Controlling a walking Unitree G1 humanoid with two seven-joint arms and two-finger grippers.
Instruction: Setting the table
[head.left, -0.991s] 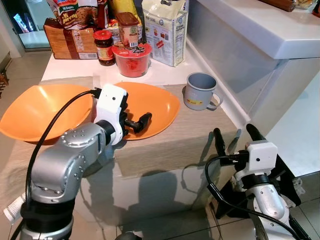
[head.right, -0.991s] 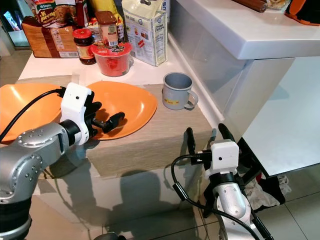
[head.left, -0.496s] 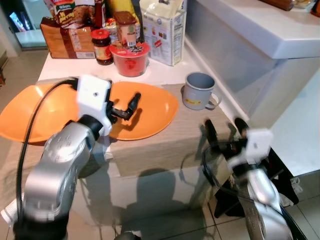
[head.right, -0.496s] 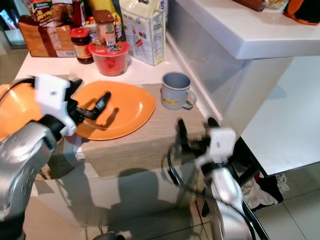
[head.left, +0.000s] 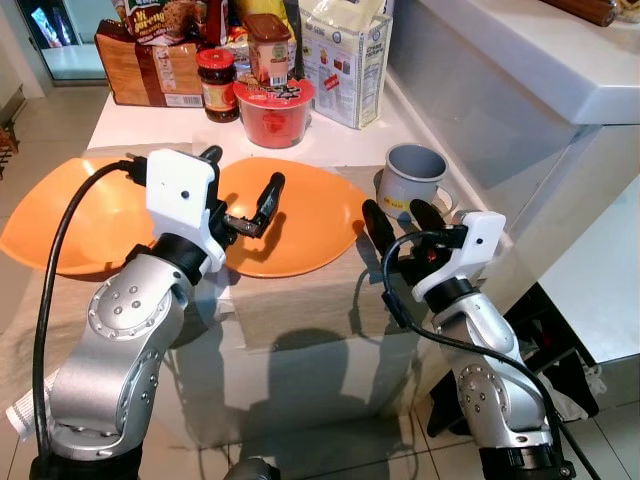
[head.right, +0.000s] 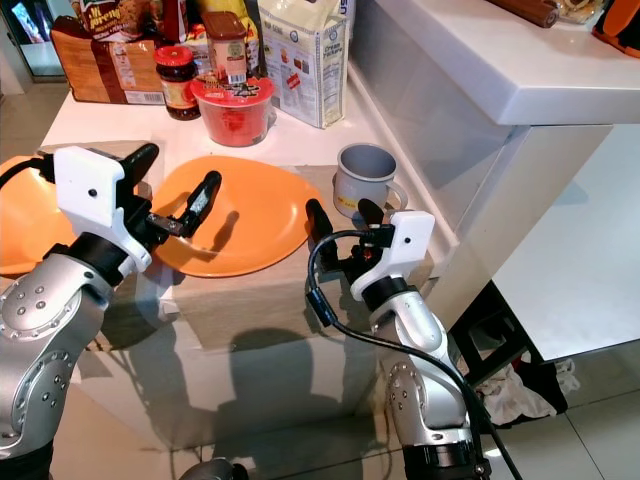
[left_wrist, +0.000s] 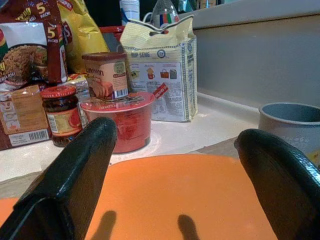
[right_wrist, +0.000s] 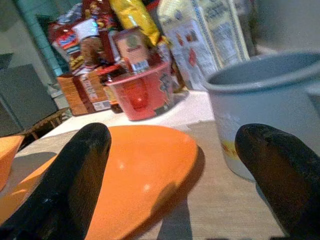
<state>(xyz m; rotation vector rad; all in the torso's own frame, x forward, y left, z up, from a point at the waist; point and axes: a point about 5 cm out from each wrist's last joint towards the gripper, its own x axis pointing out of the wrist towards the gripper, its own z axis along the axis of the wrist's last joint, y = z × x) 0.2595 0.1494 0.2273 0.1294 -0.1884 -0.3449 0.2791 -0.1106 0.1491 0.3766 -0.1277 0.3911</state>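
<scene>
Two orange dishes lie on a beige runner (head.left: 300, 300): a plate (head.left: 315, 220) in the middle and a deeper bowl (head.left: 65, 220) to its left. A grey mug (head.left: 415, 170) stands right of the plate. My left gripper (head.left: 240, 178) hovers open over the plate's left part, holding nothing; its wrist view looks across the plate (left_wrist: 175, 195) to the mug (left_wrist: 295, 125). My right gripper (head.left: 400, 220) stands open at the table's front, between the plate's right edge and the mug; its wrist view has the plate (right_wrist: 145, 170) and mug (right_wrist: 265, 110) close ahead.
Groceries crowd the table's back: a red noodle cup (head.left: 273, 110), a jar with a red lid (head.left: 216, 85), a white bag (head.left: 345, 60), a brown bread pack (head.left: 145, 70). A white counter (head.left: 540, 60) rises along the right. Tiled floor lies below.
My right arm has moved from in front of the table edge to the tabletop beside the mug. My left gripper lifted and turned over the plate. The camera shifted a little.
</scene>
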